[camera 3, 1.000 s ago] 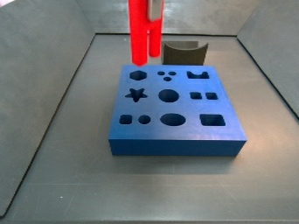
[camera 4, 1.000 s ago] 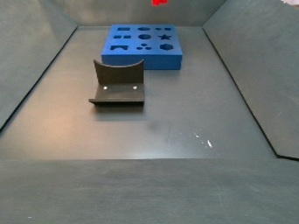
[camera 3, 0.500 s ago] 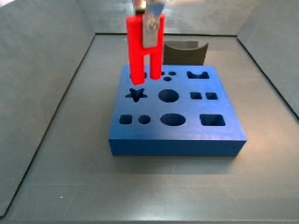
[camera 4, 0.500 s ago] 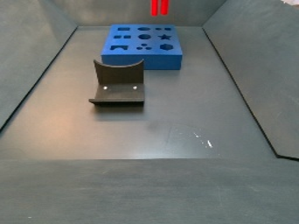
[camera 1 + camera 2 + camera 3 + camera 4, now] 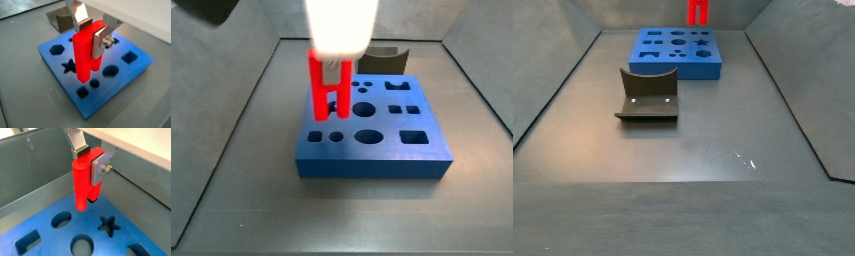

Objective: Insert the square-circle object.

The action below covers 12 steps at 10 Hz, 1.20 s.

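The hand is held over the blue slab, its silver fingers clamped on the red prongs. The square-circle object is the red piece in the grip, above the slab.

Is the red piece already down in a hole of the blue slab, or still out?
Out. In both wrist views the gripper holds the red prongs upright, tips clear above the blue slab.

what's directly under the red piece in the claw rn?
The claw is shut on the red piece, which hangs over the blue slab near its star hole. The slab surface behind the piece's tips is hidden.
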### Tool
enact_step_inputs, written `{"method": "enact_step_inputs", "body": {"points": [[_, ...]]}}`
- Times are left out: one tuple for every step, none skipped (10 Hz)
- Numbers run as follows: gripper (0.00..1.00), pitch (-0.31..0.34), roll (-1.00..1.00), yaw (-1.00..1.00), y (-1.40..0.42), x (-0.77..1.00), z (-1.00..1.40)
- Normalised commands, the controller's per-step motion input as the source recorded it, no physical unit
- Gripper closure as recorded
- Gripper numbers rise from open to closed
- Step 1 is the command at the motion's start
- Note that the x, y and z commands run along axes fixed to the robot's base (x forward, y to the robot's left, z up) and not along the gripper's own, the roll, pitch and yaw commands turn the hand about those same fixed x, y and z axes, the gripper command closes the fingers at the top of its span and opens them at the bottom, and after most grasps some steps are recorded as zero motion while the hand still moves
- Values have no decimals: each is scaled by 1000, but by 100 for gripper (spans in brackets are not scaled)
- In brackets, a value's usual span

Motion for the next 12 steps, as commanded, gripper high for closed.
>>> {"method": "enact_step_inputs", "body": {"points": [[100,0,0,-146,-89,-14,-346],[100,0,0,-280,-69,0,-306],[100,19,17,-277,-40,0,-274],[100,31,41,-174,-23,-11,-217],[100,10,69,-114,-91,0,-251],[100,0,3,-54,-189,-11,-317],[100,0,0,-31,-220,0,-300],[100,0,0,-29,-180,0,-349],[100,33,14,-109,-51,111,-429],[100,69,27,-237,0,160,-440],[100,91,31,-334,0,69,-429],[100,81,0,-300,0,0,-451]]}}
